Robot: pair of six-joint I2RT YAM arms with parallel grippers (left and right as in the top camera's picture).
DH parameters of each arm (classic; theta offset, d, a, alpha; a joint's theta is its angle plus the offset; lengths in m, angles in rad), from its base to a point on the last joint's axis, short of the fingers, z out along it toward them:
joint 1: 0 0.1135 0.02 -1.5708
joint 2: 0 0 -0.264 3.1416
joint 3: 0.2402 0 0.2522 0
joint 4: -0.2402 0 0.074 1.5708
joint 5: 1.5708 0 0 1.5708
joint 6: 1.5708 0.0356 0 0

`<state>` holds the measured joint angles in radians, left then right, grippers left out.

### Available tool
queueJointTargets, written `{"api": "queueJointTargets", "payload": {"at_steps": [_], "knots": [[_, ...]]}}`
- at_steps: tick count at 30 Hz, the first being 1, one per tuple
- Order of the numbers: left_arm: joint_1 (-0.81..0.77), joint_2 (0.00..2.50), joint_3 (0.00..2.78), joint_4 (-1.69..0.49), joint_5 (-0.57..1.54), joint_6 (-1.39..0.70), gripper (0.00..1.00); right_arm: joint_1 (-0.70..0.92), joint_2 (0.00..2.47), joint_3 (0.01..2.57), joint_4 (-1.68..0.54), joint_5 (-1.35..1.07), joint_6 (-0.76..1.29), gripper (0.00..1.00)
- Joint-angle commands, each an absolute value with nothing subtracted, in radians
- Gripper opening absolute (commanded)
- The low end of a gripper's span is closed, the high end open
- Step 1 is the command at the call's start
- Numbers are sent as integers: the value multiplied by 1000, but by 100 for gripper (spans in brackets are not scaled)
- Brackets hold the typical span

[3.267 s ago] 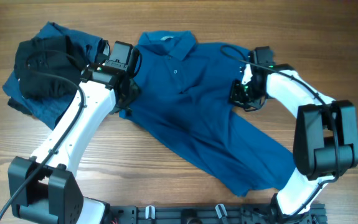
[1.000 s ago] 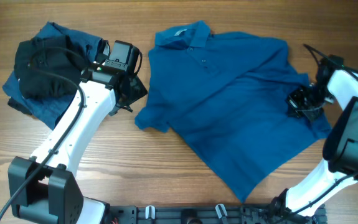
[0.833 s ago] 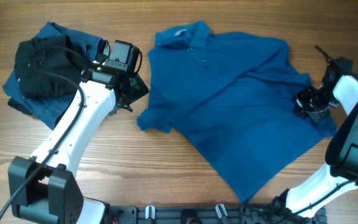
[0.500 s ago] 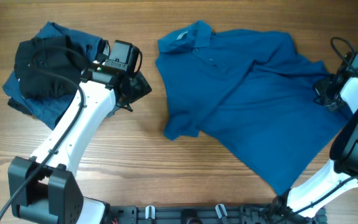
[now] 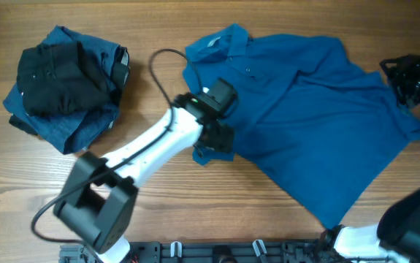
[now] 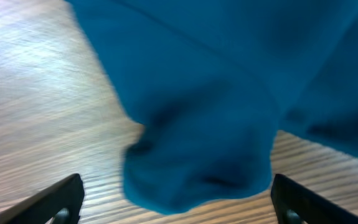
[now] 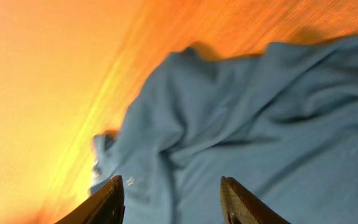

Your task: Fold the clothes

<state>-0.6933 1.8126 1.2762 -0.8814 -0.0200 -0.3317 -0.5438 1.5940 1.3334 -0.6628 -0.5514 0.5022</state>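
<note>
The blue polo shirt [image 5: 304, 109] lies spread face up right of centre, collar [image 5: 217, 40] at the back. My left gripper [image 5: 215, 139] hovers over the bunched left sleeve [image 5: 208, 152]. In the left wrist view its fingers [image 6: 60, 200] stand wide open, and the sleeve [image 6: 197, 155] lies below between them. My right gripper [image 5: 408, 79] is at the shirt's far right edge. Its jaws are apart above rumpled fabric [image 7: 259, 124], and the right gripper [image 7: 172, 190] holds nothing. A black garment [image 5: 56, 69] rests on darker blue ones [image 5: 67, 120] at the far left.
Bare wooden table [image 5: 195, 208] lies in front of the shirt and between it and the pile. The left arm [image 5: 144, 150] stretches diagonally from the front left to the sleeve. The right arm leaves the overhead view at the right edge.
The left arm has swung from beside the pile across to the shirt's left sleeve. The right gripper dragged the shirt rightward, then opened and let go of the fabric.
</note>
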Motion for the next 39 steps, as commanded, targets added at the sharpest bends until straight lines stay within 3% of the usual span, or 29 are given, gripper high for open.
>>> {"api": "queueJointTargets", "payload": {"at_steps": [1, 5, 7, 9, 10, 13, 17, 24, 39], "knots": [[-756, 1854, 1276, -878, -18, -243, 84, -536, 1546, 1348, -737, -607, 433, 52], [-818, 1859, 1275, -886, -128, -239, 83, -533, 1548, 1333, -795, -606, 418, 52], [-838, 1877, 1275, -890, -192, -239, 77, -530, 1549, 1333, -820, -603, 405, 52], [-841, 1919, 1275, -894, -253, -244, 61, -522, 1549, 1333, -850, -603, 386, 52], [-841, 1933, 1275, -897, -268, -247, 58, -515, 1549, 1333, -865, -603, 374, 52], [-841, 1953, 1275, -907, -361, -326, 31, -471, 1549, 1327, -952, -512, 366, 51], [-839, 1928, 1276, -940, -427, -398, 13, -394, 1549, 1299, -1017, -389, 366, 51], [-749, 1795, 1277, -996, -507, -493, 4, -293, 1549, 1147, -1078, -365, 313, 51], [-578, 1728, 1277, -891, -582, -514, 4, -292, 1547, 734, -1015, -321, 373, 60]]}}
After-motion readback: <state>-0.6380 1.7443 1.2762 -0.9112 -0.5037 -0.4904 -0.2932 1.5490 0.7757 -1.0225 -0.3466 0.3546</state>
